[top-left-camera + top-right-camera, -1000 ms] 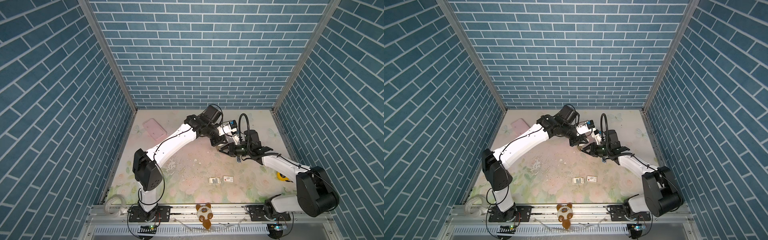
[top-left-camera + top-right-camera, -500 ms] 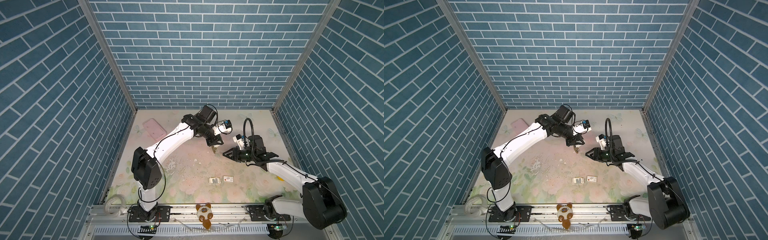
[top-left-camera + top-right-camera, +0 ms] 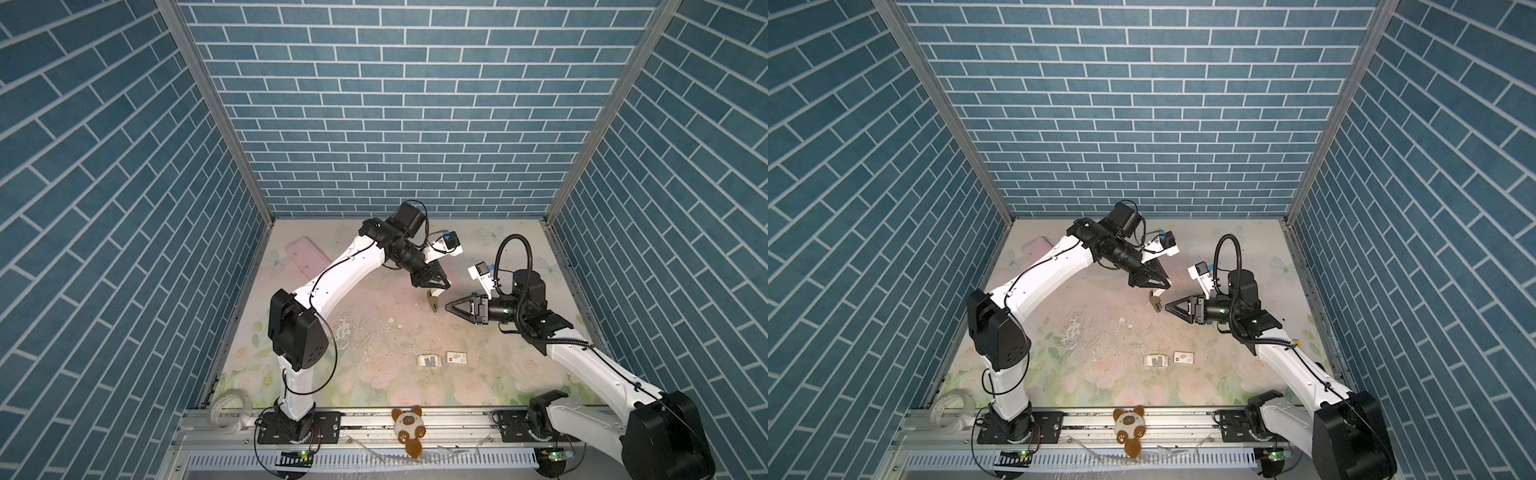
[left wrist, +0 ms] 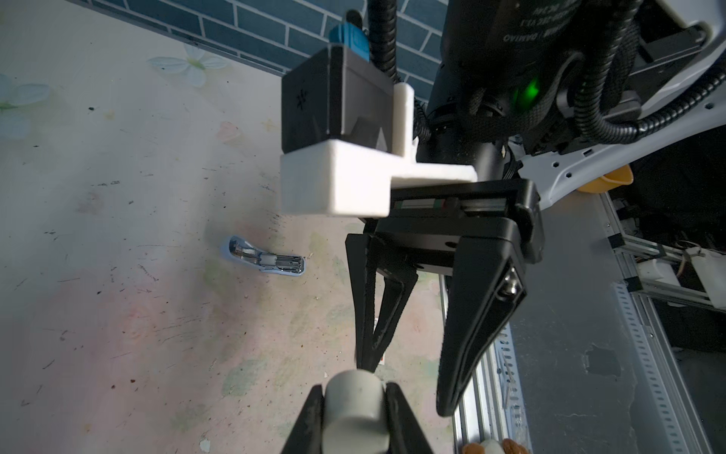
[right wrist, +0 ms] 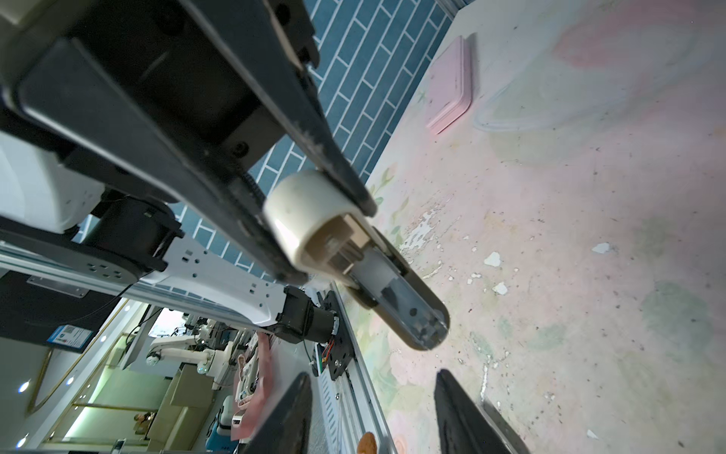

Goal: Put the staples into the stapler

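Cream and tan, the stapler (image 3: 433, 301) hung from the clenched left tool (image 3: 433, 291) above the counter (image 3: 365, 316) in both top views. The right tool (image 3: 451, 307) pointed at it from just beside. The staples (image 3: 428, 360) lay in a white tray near the front edge, next to their sleeve (image 3: 456, 358). From the left wrist, the right tool's fingers (image 4: 471, 314) stood apart and empty, and a blue-cased nail clipper lay on the counter. From the right wrist, the left tool pinched the cream end.
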`<state>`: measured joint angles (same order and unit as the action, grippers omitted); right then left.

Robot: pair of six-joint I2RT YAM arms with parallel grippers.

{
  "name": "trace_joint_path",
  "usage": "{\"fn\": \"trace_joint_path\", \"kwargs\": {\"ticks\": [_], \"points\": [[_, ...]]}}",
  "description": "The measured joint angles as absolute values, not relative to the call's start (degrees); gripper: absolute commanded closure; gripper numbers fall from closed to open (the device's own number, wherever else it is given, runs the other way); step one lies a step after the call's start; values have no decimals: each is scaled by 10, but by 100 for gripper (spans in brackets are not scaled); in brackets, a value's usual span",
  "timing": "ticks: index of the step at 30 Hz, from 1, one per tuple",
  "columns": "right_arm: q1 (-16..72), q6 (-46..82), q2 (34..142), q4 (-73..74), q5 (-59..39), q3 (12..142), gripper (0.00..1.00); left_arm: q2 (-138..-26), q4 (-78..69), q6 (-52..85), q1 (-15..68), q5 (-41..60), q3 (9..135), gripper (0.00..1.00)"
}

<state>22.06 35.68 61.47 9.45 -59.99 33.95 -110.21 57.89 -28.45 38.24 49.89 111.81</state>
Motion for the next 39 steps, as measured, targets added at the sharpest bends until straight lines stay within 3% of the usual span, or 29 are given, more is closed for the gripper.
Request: {"fn": "trace_joint_path", "kwargs": {"ticks": [28,34,39], "points": [[243,376,662,201,-632,354,49,-1142,623,-262,381,640,1174,96],[249,392,678,236,-639,354,54,-1148,625,-261,380,656,1175,95],[251,401,682,252,-641,354,64,-1150,625,-261,378,659,1175,95]]}}
